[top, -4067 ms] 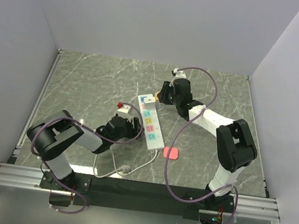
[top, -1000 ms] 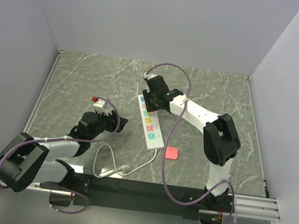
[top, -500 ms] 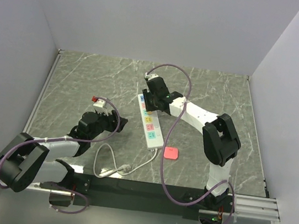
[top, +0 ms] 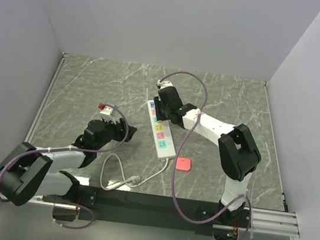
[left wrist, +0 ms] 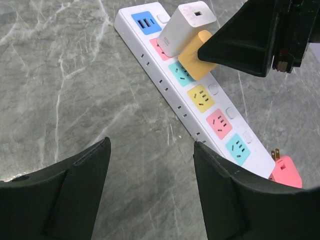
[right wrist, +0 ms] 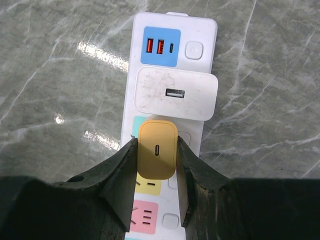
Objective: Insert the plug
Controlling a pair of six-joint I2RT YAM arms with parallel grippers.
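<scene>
Over the strip [right wrist: 206,37], outstretched right fingers [right wrist: 120,172] pinch plug [right wrist: 157,150].

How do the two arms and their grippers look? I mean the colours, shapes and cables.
Both the left arm and the right arm have white link tubes and bulky black joint housings. A purple cable loops loosely along each arm. The left gripper and the right gripper have matte black, wedge-shaped fingers. No markings are readable.

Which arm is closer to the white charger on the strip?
Right. The right gripper holds a yellow plug just beside the white charger; the left gripper hangs open, away from the power strip.
</scene>
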